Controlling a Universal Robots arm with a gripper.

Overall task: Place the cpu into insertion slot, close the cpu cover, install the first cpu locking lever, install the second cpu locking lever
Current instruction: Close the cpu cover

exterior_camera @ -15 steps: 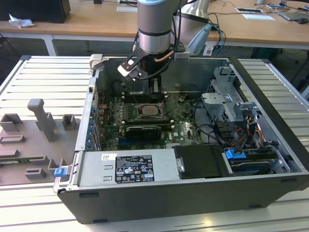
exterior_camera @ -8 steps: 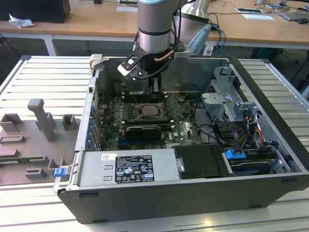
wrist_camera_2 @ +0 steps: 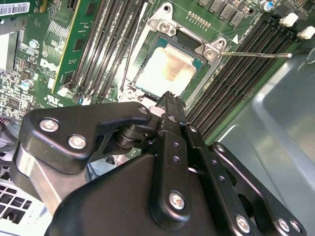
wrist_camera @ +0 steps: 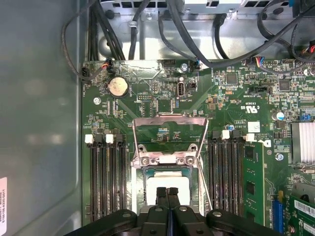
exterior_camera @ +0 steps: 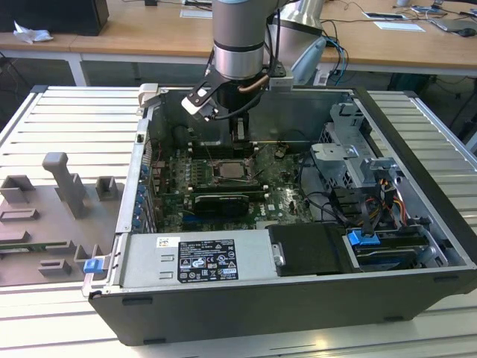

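Observation:
The cpu (wrist_camera_2: 170, 69), a small square chip with a pale beige metal top, lies flat in the socket on the green motherboard (wrist_camera: 231, 105); it also shows as the cpu (wrist_camera: 151, 183) in the first wrist view. The cpu cover (wrist_camera: 170, 119), a silver frame with a large cut-out, stands swung open on the far side of its hinge. A thin locking lever (wrist_camera_2: 256, 55) sticks out unlatched beside the socket. My gripper (wrist_camera: 167, 191) hangs just above the chip with its black fingers (wrist_camera_2: 170, 101) pressed together and nothing between them. In the exterior view the gripper (exterior_camera: 240, 138) is over the socket (exterior_camera: 227, 170).
The board sits inside an open computer case (exterior_camera: 417, 149). Memory slots (wrist_camera: 106, 172) flank the socket and cables (wrist_camera: 187, 39) run along the case wall. A power supply (exterior_camera: 197, 259) and drive bays (exterior_camera: 373, 239) fill the near side. Grey fixtures (exterior_camera: 67, 186) stand on the table.

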